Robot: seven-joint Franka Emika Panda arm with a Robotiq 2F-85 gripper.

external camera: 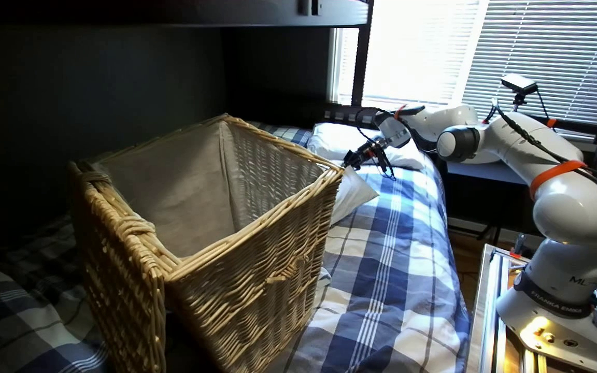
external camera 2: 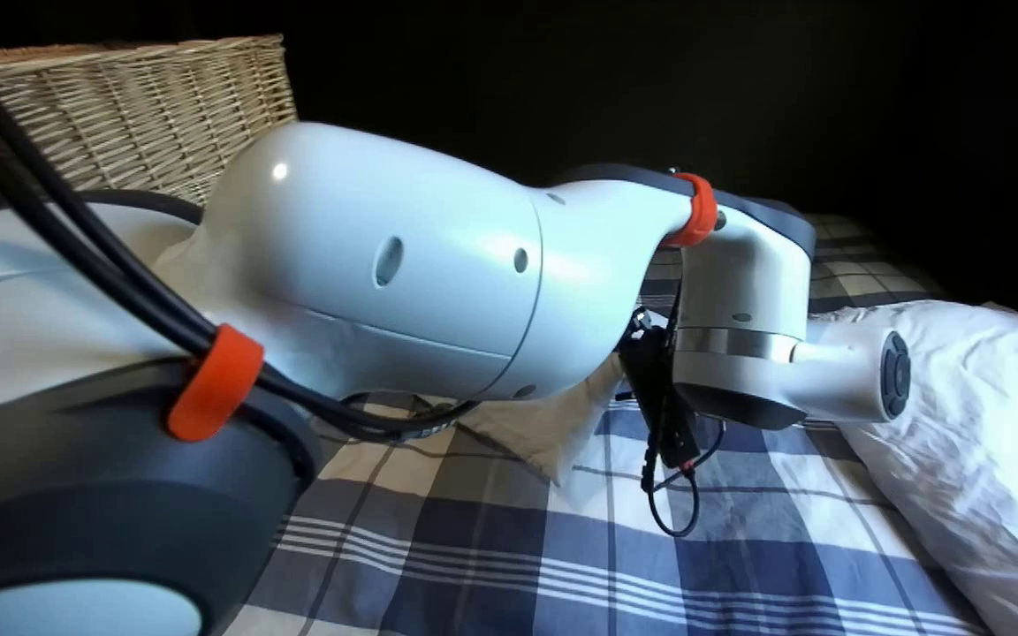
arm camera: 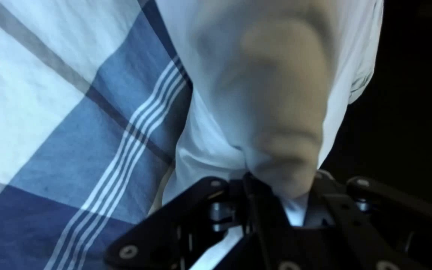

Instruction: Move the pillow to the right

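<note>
1. Has blue-and-white plaid blanket (external camera: 386, 290) spread beneath the pincer (external camera: 350, 160).
2. Has wicker basket (external camera: 257, 274) off to one side of the pincer.
3. Has puffy white bedding (external camera 2: 977, 397) on the pincer's opposite side, in both exterior views.
4. Has creased pillow (external camera: 353, 194) right at the pincer, sagging downward.
5. Clamped with the pincer on a thick, bunched fold of that pillow.

Plaid blanket (external camera: 381, 290) beneath wicker basket (external camera: 257, 295) and white bedding (external camera 2: 977, 424)
</note>
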